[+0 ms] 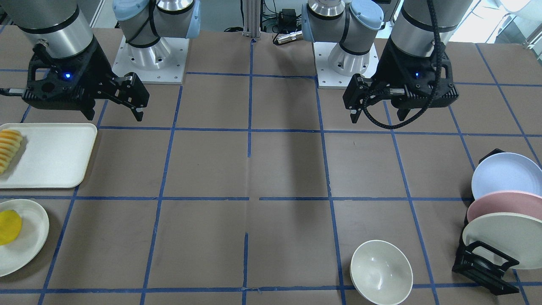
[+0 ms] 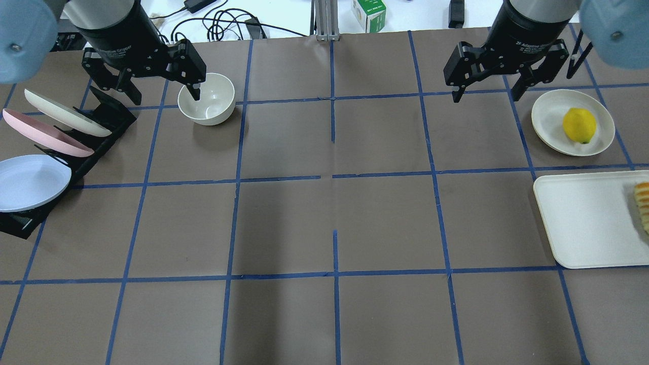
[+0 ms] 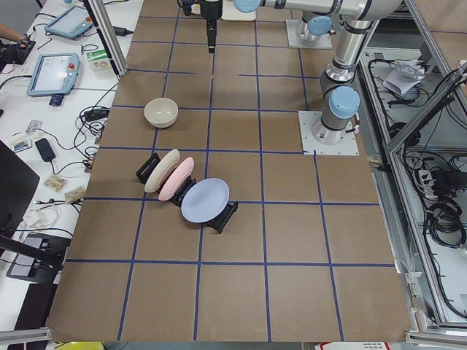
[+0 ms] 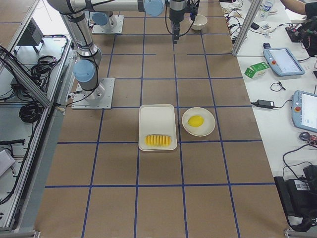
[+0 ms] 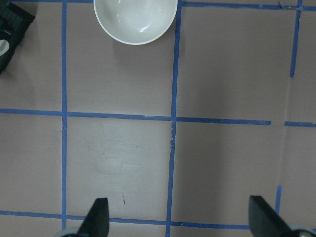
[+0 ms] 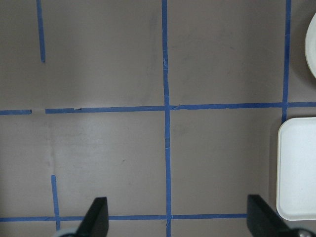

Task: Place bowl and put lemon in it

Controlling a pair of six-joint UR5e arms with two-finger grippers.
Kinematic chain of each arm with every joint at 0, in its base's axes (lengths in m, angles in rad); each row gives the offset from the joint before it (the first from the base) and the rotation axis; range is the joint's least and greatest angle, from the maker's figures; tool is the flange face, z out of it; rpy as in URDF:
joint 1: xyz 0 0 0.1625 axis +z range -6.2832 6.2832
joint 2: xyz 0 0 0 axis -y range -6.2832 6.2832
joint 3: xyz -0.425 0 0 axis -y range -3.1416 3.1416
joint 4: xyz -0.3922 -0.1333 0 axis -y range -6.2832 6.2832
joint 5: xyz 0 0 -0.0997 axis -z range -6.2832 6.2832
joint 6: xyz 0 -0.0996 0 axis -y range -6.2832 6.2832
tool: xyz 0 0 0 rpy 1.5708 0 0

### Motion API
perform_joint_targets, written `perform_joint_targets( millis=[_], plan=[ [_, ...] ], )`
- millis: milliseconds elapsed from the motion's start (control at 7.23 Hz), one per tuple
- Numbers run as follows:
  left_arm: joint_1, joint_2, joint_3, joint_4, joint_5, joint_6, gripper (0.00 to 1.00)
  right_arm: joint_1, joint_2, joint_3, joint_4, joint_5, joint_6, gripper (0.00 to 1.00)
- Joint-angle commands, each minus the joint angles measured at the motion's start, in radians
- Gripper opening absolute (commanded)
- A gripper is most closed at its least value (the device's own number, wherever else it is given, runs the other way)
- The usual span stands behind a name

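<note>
On the robot's side of the bench (image 2: 334, 223), both arms hang clear of the surface. The left gripper (image 2: 163, 94) has its fingers spread wide with nothing between them, and the right gripper (image 2: 487, 91) is the same. Further out on the right is a flat tray (image 2: 583, 223) with a row of ridged slices (image 2: 643, 205) at one end, not our target. Just beyond it the lemon (image 2: 579, 125) lies on a shallow plate (image 2: 545, 121), roughly centred and touching nothing else. It looks firm and light, and the matte skin should grip well, but it's oval and will likely roll if nudged off-centre. Best to come straight down and close across the narrow waist, with the fingertips kept off the plate rim. Furthest out, on the left side, the bowl (image 2: 207, 99) sits upright, mouth up and empty. It's near the rack (image 2: 50, 137) of standing plates but apart from it, and well apart from the lemon. It's rigid, probably light, and glossy inside, so I'd expect it to be slick. It's too wide to span, so I'd pinch the wall with one finger inside and one outside, at the rim nearest the left gripper, and squeeze moderately. A rim pinch may let it tilt or swing, so carry it slowly. I can't tell the material, so treat it as chippable.
</note>
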Motion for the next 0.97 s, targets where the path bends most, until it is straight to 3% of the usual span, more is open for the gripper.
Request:
perform_joint_targets(
  millis=[0, 830],
  plan=[
    [0.0, 0.001, -0.001, 0.0, -0.001, 0.0, 1.0, -0.003, 0.001, -0.001, -0.001, -0.003, 0.0, 1.0],
    [0.002, 0.002, -0.005, 0.0, -0.001, 0.002, 1.0, -0.009, 0.033, 0.012, 0.001, -0.002, -0.008, 1.0]
  ],
)
